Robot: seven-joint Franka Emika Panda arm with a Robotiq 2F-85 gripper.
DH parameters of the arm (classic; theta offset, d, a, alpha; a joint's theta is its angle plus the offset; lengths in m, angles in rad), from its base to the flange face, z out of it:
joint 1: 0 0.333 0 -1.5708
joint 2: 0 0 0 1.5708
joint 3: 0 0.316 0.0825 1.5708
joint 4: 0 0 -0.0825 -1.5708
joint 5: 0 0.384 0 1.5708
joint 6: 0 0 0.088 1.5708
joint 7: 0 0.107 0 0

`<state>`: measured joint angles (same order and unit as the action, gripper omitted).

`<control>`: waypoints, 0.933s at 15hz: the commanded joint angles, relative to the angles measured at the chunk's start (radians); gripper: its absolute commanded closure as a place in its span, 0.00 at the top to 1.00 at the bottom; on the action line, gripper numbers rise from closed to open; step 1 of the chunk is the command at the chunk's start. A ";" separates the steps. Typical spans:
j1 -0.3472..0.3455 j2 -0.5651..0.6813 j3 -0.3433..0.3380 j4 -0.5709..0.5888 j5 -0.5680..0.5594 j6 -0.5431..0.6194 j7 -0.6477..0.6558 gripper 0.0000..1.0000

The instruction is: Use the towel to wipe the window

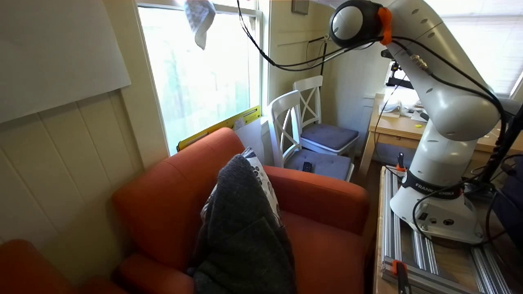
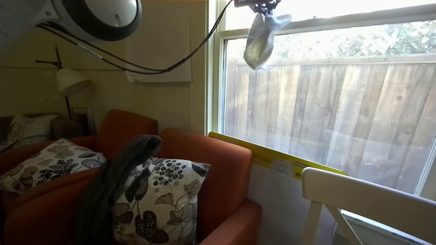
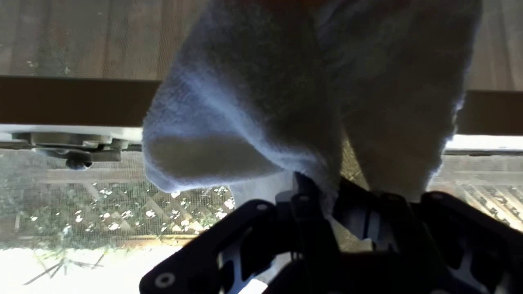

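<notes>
Near the top of the frame in an exterior view, I see the towel [image 2: 259, 44] hanging before the window [image 2: 323, 102], pinched in the tool [image 3: 329, 196]; whether towel and window touch, I can't tell. Lower down are a yellow strip [image 2: 262, 155], an orange armchair [image 2: 224, 168] and, lower right, a white chair [image 2: 361, 195].

Wood bench [image 1: 454, 261] holds metal rails [image 1: 391, 237], wood tbl. [image 1: 394, 126] a sm. yellow obj. [image 1: 418, 125]
</notes>
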<state>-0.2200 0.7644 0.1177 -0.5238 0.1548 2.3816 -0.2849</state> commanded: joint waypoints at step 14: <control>-0.213 -0.129 0.173 -0.328 0.123 -0.517 -0.338 0.03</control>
<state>-0.3753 0.7182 0.2551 -0.6899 0.2221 1.9065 -0.5458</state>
